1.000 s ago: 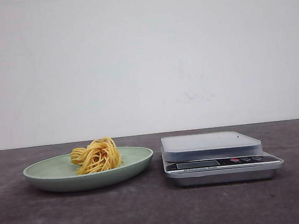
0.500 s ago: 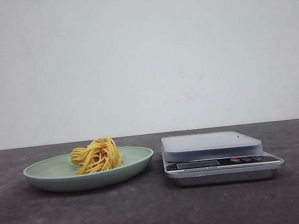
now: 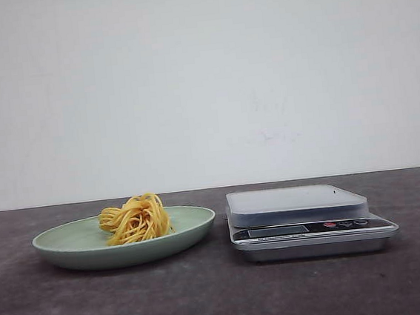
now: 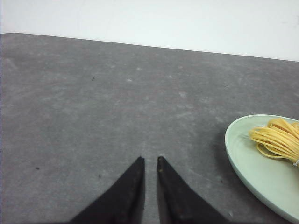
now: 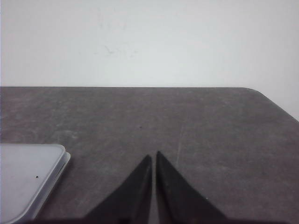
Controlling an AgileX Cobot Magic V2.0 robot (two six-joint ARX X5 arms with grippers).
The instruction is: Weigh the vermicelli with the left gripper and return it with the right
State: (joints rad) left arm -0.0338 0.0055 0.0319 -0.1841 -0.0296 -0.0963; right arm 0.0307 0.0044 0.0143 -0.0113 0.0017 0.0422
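One vermicelli nest, yellow-orange looped curly strands, sits just left of centre on one pale green plate, one silver scale at the plate's 3 o'clock on the dark counter; left hand and right hand each nearly closed, empty.

One plate, one vermicelli nest on it, one scale, one table. Two grippers, left and right, each apparently two-fingered.
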